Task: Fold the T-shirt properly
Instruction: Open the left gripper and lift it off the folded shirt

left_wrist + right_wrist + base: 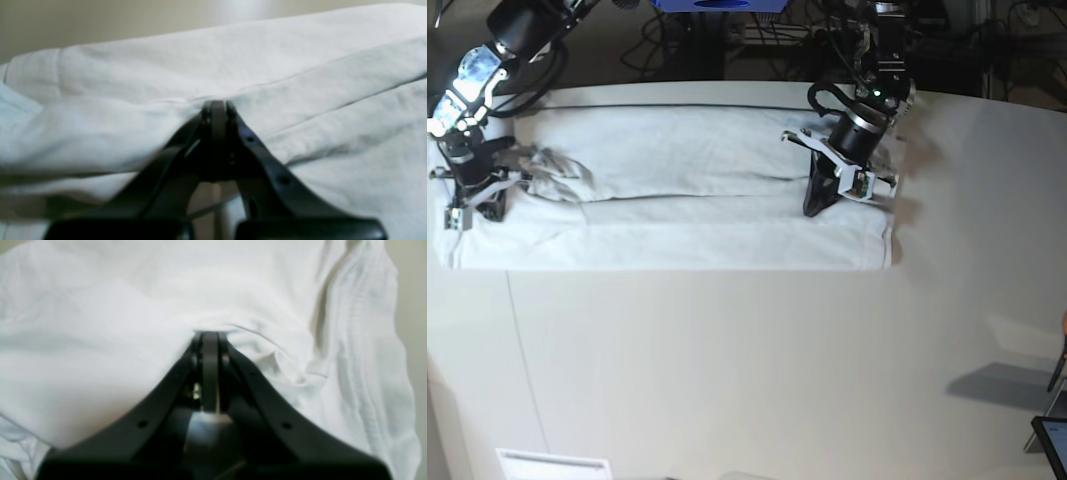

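Note:
The white T-shirt (677, 200) lies folded into a long band across the back of the table. My left gripper (812, 208) presses down near the band's right end. In the left wrist view it (218, 104) is shut, its tips pinching a fold of the T-shirt (100, 133). At the band's left end, where the cloth is bunched, sits my right gripper (489, 203). The right wrist view shows it (210, 335) shut on gathered T-shirt fabric (100, 350), with a ribbed edge (360, 340) to the right.
The off-white table (727, 350) stretches toward the front. Cables and dark equipment (757, 35) crowd the space behind the table. A dark screen corner (1052, 445) pokes in at the lower right. A white label (552, 465) lies near the front edge.

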### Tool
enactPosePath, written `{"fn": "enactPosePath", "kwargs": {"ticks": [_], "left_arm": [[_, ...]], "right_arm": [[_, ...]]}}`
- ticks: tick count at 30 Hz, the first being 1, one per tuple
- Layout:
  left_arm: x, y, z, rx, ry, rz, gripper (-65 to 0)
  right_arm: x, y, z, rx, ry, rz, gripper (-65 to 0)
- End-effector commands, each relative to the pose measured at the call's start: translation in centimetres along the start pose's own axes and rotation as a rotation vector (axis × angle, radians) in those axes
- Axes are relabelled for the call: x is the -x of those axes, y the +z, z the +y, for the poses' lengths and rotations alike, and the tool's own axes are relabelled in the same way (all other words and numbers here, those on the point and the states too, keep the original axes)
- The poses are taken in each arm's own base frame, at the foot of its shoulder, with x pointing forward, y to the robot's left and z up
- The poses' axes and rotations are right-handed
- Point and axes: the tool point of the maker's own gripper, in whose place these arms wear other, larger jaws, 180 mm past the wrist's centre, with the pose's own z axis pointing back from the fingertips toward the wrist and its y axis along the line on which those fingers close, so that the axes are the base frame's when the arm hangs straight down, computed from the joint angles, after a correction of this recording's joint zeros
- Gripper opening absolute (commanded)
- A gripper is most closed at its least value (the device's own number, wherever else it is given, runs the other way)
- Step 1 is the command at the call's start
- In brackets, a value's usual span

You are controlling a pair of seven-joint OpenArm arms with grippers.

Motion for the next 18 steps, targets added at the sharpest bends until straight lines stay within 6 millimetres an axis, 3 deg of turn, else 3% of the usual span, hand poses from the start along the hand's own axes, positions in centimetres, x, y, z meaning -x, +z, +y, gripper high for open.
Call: {"fn": "enactPosePath", "kwargs": {"ticks": [1,6,15,18], "left_arm": [[0.7,0.3,1.3,-0.035,-0.029,0.034,-65.0],[0.8,0.4,1.8,-0.038,-0.040,0.042,-65.0],[-7.7,0.6,0.1,-0.040,-0.097,-0.171,-65.0],[-7.3,0.7,2.1,-0.144,-0.073,-0.128,-65.0]], "right_arm": [[1.6,-0.1,-0.7,0.024,0.010,0.076,-64.7],[1.7,-0.1,-1.8,0.036,0.014,0.085,-64.7],[-0.3,0.6,-2.2,0.061,0.053,0.041,-64.7],[-0.3,0.7,-2.3,0.062,0.054,0.041,-64.7]]}}
